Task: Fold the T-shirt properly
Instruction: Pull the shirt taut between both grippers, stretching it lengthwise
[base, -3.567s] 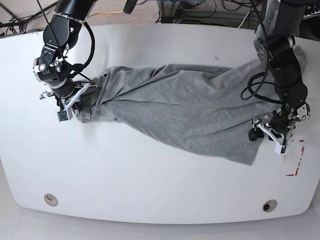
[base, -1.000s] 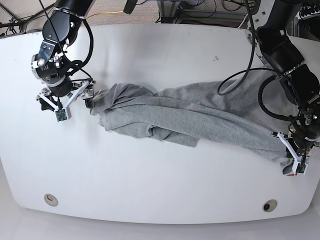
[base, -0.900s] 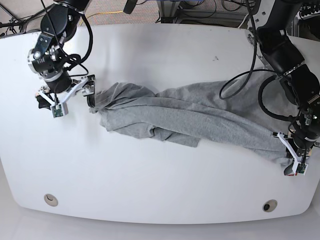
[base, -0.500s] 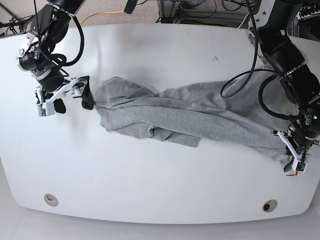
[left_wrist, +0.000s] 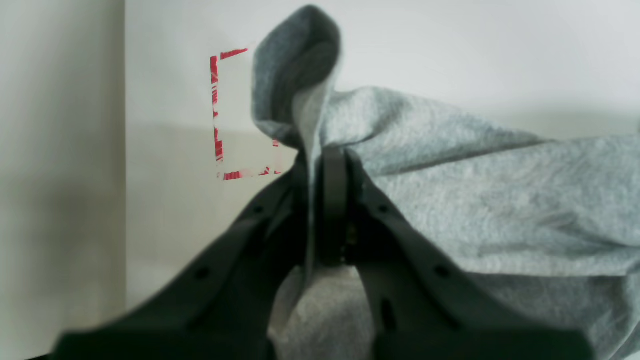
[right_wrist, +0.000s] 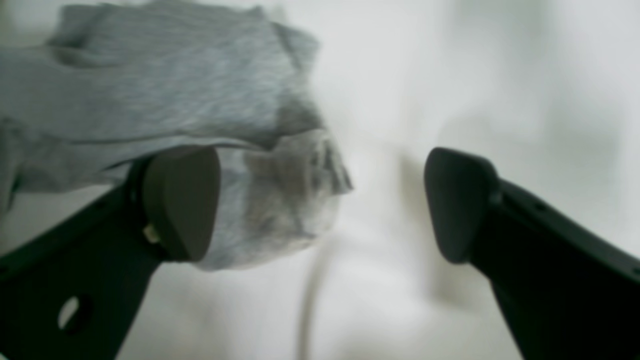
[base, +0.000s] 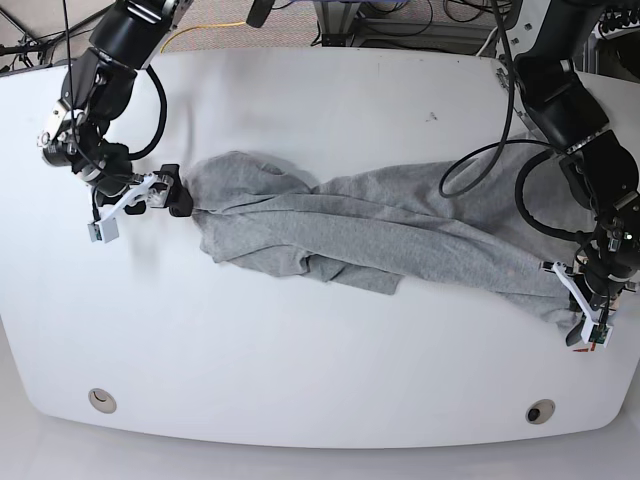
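Grey T-shirt (base: 380, 225) creased across the white bench (base: 300, 370), left fingers (left_wrist: 320, 210) pinching its edge at four o'clock, right fingers (right_wrist: 322, 205) spread wide near its nine-o'clock end.

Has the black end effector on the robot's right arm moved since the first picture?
Yes; the right black end effector opened and shifted slightly towards the picture's left edge, judged against the round grey metal grommet.

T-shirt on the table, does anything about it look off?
The T-shirt lies crooked, its lower edge uneven and bunched mid-table. One bit sticks up through the left hand. No spill or damage shows.
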